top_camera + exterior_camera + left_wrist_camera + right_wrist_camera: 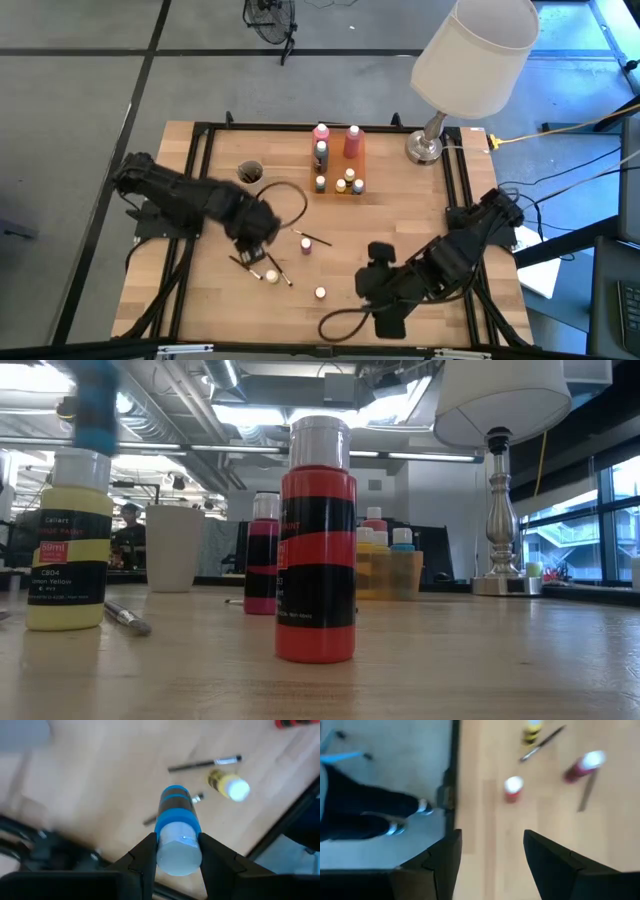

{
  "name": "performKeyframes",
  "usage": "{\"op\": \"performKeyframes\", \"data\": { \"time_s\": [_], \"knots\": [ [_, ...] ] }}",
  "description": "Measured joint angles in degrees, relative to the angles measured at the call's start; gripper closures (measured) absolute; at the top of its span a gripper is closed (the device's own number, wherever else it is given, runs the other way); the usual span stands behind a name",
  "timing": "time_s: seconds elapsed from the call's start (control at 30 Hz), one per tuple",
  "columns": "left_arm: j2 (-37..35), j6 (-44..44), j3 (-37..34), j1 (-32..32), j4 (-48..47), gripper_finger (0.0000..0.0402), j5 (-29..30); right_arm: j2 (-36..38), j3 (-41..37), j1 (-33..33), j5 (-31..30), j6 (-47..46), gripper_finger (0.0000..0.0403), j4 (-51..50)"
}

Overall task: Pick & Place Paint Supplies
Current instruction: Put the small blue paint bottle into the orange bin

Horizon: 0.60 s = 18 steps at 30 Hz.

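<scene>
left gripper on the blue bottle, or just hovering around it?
Touching. The left wrist view shows the left gripper with a finger pressed against each side of the blue bottle at its white cap, no gap either side.

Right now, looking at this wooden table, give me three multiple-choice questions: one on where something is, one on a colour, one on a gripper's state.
1. Where does the white-shaded lamp with its metal base stand?
A. the table's far right corner
B. the near left corner
C. the middle

2. What colour is the label of the small white-capped bottle in the left gripper?
A. red
B. blue
C. yellow

3. How is the right gripper?
A. shut on a brush
B. shut on a bottle
C. open, empty

Answers: 1 A, the high view shows it there. 2 B, the left wrist view shows blue bands. 3 C, bare wood shows between its fingers.
</scene>
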<state>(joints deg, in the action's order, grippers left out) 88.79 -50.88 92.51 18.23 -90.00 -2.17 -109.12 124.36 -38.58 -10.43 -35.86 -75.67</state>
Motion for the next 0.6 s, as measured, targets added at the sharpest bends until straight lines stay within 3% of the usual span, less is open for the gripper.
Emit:
{"op": "performKeyframes", "data": {
  "time_s": [0.23, 0.6],
  "knots": [
    [-0.26, 20.63, 0.01, -12.33, 0.01, 0.0285, 0.72, 1.66, 0.04, 1.46, -5.09, -3.91, 0.0186, -4.08],
    [-0.24, 49.6, 0.76, -27.96, -0.15, 0.0285, 8.51, 2.84, 0.05, 2.67, -13.32, -13.4, 0.0186, -6.48]
  ]
}}
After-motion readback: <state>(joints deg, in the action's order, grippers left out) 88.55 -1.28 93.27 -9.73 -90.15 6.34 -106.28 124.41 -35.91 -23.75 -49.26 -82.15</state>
